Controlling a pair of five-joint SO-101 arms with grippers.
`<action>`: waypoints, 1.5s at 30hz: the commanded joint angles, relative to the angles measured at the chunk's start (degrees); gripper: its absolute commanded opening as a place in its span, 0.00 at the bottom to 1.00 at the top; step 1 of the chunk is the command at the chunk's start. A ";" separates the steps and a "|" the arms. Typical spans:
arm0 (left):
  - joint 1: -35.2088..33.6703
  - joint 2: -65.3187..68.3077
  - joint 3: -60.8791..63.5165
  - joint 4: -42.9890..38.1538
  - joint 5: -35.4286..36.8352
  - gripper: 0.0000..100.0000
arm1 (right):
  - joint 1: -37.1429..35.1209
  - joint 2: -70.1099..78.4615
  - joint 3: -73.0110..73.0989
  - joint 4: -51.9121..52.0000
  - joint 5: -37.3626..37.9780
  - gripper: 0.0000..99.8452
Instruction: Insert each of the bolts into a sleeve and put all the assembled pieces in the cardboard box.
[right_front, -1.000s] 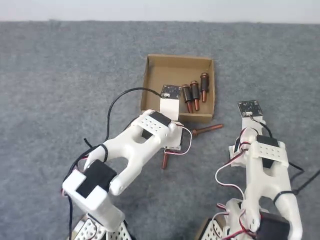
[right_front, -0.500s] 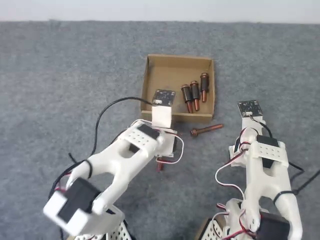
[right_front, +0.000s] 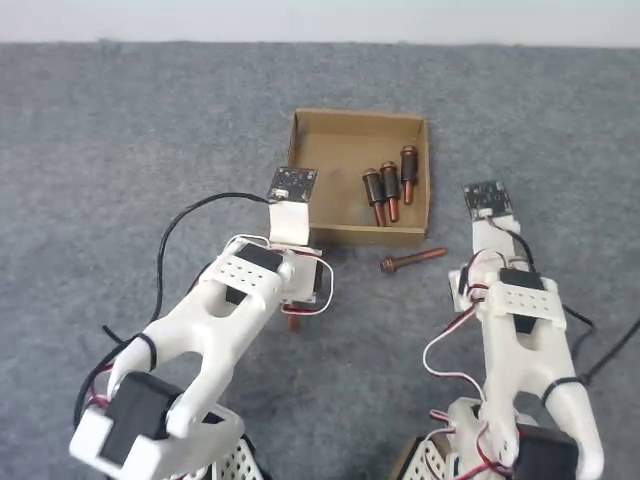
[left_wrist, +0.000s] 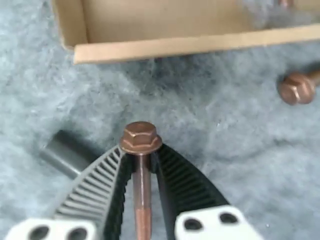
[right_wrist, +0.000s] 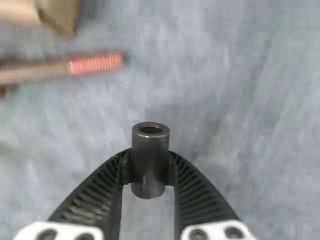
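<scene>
The cardboard box (right_front: 345, 140) sits toward the table's far edge; the left gripper's (left_wrist: 141, 151) jaws clamp a bolt (left_wrist: 140, 137) by its shank; the right gripper's (right_wrist: 149, 162) jaws pinch a sleeve (right_wrist: 150, 142); a loose bolt (right_front: 412, 260) lies just outside the box's near wall.

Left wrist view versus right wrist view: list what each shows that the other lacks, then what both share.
Left wrist: the left end effector shut on a bolt, with a dark cylinder on the carpet beside it. Right wrist: the right end effector shut on a sleeve. Both: the loose bolt on the carpet and the box.
</scene>
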 joint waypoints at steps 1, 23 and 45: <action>-0.35 -4.04 -0.22 0.53 -1.32 0.01 | -1.54 -2.59 -0.44 -10.86 1.05 0.01; -0.35 -4.04 -0.13 0.70 -1.32 0.01 | -8.84 7.08 9.14 -68.53 0.70 0.01; -0.44 -4.04 -0.13 0.44 -1.32 0.01 | -18.15 36.44 -4.31 -96.40 -27.08 0.01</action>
